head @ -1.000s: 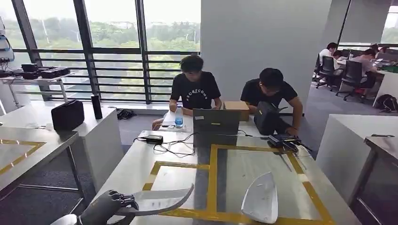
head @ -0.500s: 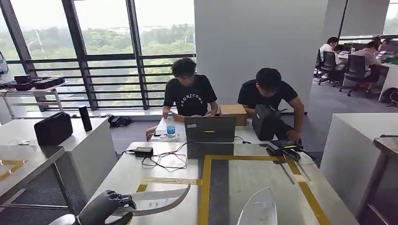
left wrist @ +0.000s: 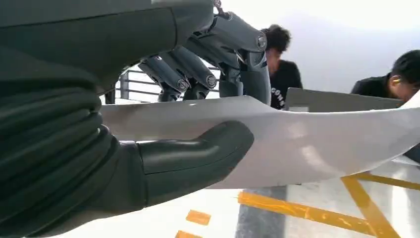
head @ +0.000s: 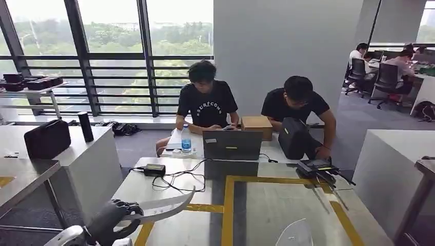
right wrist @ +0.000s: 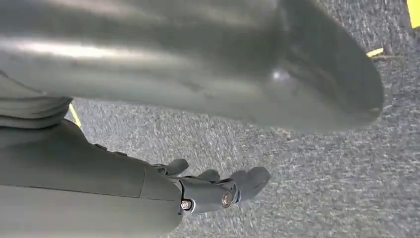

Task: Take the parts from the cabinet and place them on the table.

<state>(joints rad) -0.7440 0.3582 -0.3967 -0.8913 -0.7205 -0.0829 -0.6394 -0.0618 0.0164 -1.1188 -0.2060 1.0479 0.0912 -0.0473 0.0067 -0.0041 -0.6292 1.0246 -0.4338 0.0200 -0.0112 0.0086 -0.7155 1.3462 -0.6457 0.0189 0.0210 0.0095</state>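
Gripped in the robot's left hand (head: 110, 221), low at the near left corner of the head view, is a long curved white panel part (head: 160, 208); the wrist view shows the thick grey thumb (left wrist: 195, 156) pressed against one face of the part and the darker fingers (left wrist: 233, 44) curled over the other (a firm clasp, nothing loose). The part's pointed tip reaches out over the glossy white table with yellow tape lines (head: 205, 190), above the table's near left area. Further along the table lie a black power brick with tangled cable (head: 154, 169), a clear water bottle with a blue label (head: 186, 139), a grey laptop (head: 232, 145) and a brown cardboard box (head: 257, 125), with two seated people in black shirts (head: 208, 102) behind them. A second pale curved part (head: 294, 236) lies at the table's near edge, inside the taped area. The right hand (right wrist: 218, 188) hangs over grey carpet (right wrist: 322, 188), holding nothing, fingers loosely bent.
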